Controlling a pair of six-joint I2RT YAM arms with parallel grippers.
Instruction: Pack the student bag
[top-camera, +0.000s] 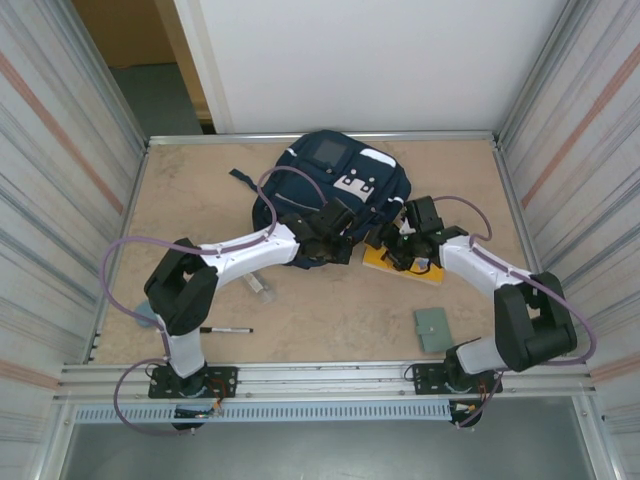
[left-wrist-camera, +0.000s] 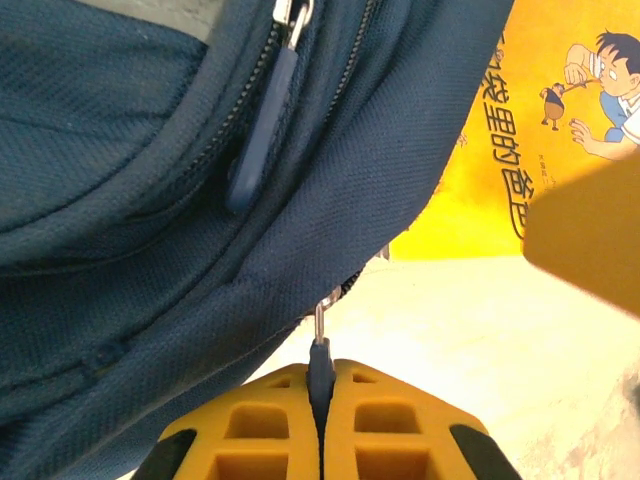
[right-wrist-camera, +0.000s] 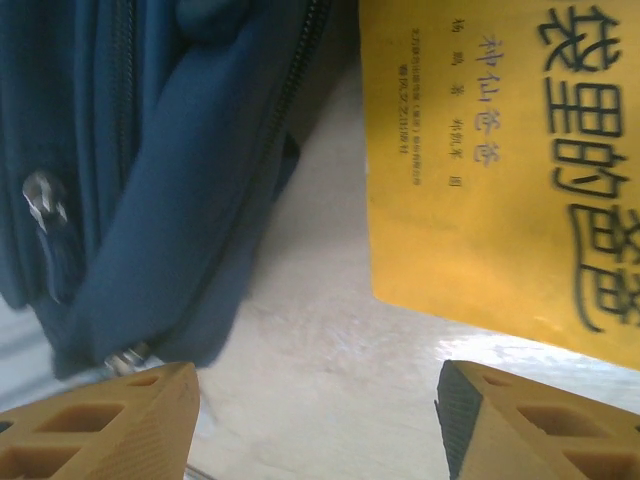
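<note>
The student bag (top-camera: 335, 180), navy blue with white patches, lies at the back middle of the table. My left gripper (top-camera: 337, 238) is at its near edge. In the left wrist view the gripper (left-wrist-camera: 322, 372) is shut on a dark blue zipper pull (left-wrist-camera: 320, 360) hanging from the bag's fabric (left-wrist-camera: 150, 200). My right gripper (top-camera: 396, 246) stands open just right of the bag, over the bare table between the bag (right-wrist-camera: 150, 150) and a yellow picture book (right-wrist-camera: 500, 170). Nothing lies between its fingertips (right-wrist-camera: 170, 390).
The yellow book (top-camera: 405, 265) lies flat to the right of the bag, under the right arm. A green notebook (top-camera: 433, 328) sits near the front right. A black pen (top-camera: 225, 329) and a small clear item (top-camera: 258, 283) lie at the front left. A metal frame encloses the table.
</note>
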